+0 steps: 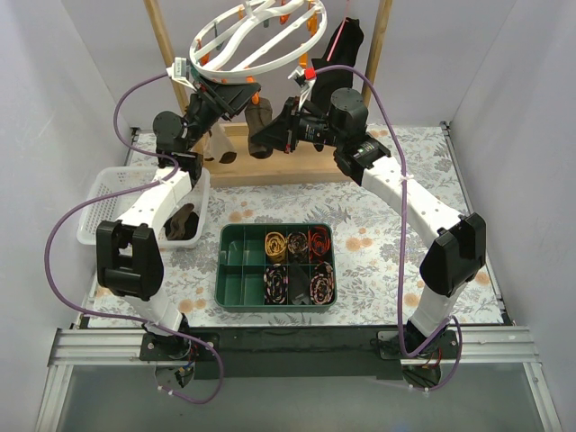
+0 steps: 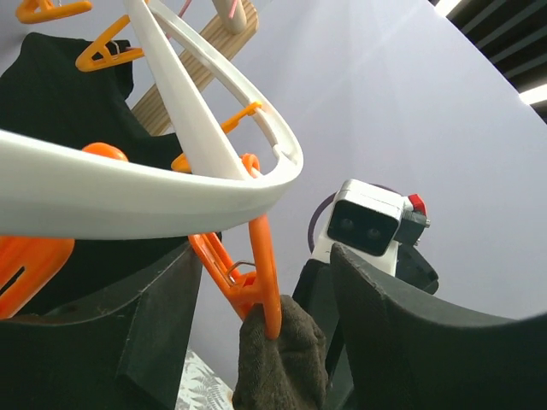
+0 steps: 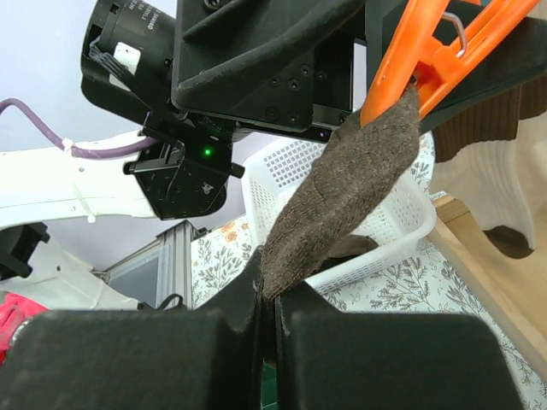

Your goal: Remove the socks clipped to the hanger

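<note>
— So, where is the brown sock [image 3: 350,188], and which way does it run?
— It hangs from an orange peg [image 3: 427,51] on the near rim of the hanger [image 1: 261,36], which sits tilted above the back of the table. In the right wrist view its long axis slants from the peg at upper right down to lower left, drawn straight rather than limp.
— What has the low end?
— The right gripper [image 3: 269,295]. Its fingers are pressed together with the sock's tip pinched between them, no gap showing.
— And the left gripper [image 2: 265,260]?
— Spread wide, holding nothing. The left wrist view shows its two fingers on either side of that same peg and apart from it. The top of the sock is bunched in the peg's mouth, just below the white rim.
— Does the overhead camera give any of that?
— Little. There the two grippers meet under the ring and the sock is a dark strip between them; the pinch and the peg's bite are hidden. It does show the surroundings: a green tray [image 1: 236,281] of rolled bundles at the near middle, a dark sock [image 1: 184,222] lying in the white basket [image 1: 99,180] on the left, and a black garment [image 1: 346,40] hanging at the ring's right side.
— Anything else clipped?
— A tan sock [image 1: 219,139], just left of the brown one.
</note>
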Robot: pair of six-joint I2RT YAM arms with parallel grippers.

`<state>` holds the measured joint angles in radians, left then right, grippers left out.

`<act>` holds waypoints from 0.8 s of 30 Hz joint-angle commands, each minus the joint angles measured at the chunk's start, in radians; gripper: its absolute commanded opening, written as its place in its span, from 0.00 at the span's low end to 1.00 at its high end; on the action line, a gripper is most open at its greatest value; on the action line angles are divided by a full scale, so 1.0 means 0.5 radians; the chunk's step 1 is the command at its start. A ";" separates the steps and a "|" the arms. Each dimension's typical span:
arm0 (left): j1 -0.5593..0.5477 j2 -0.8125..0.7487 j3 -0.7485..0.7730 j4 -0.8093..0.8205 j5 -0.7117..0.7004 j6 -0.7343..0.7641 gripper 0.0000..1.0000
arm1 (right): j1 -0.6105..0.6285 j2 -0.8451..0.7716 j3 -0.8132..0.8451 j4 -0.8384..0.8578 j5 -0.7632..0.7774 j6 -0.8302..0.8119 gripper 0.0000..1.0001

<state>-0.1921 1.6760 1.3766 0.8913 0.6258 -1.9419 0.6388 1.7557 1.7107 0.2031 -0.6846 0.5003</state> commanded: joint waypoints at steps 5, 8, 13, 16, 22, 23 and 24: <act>-0.018 0.004 0.094 -0.049 -0.107 0.018 0.39 | 0.008 -0.118 -0.031 0.005 -0.054 0.049 0.01; -0.018 -0.008 0.067 -0.074 -0.113 0.040 0.27 | 0.008 -0.152 -0.080 0.002 -0.033 0.036 0.01; -0.018 -0.008 0.072 -0.129 -0.052 0.079 0.11 | 0.008 -0.210 -0.184 -0.032 -0.024 0.015 0.01; -0.015 -0.035 0.066 -0.245 -0.031 0.165 0.19 | 0.008 -0.265 -0.249 -0.044 0.004 0.003 0.01; -0.018 -0.186 -0.037 -0.439 0.083 0.294 0.64 | 0.008 -0.354 -0.384 -0.056 0.077 0.012 0.01; -0.018 -0.207 -0.074 -0.442 0.101 0.288 0.66 | 0.005 -0.364 -0.399 -0.063 0.087 0.015 0.01; -0.018 -0.262 -0.102 -0.445 0.147 0.279 0.68 | 0.005 -0.379 -0.427 -0.069 0.090 0.012 0.01</act>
<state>-0.1982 1.6646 1.3693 0.7170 0.6304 -1.8427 0.6411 1.6234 1.5253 0.1547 -0.6605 0.5125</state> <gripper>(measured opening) 0.644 0.031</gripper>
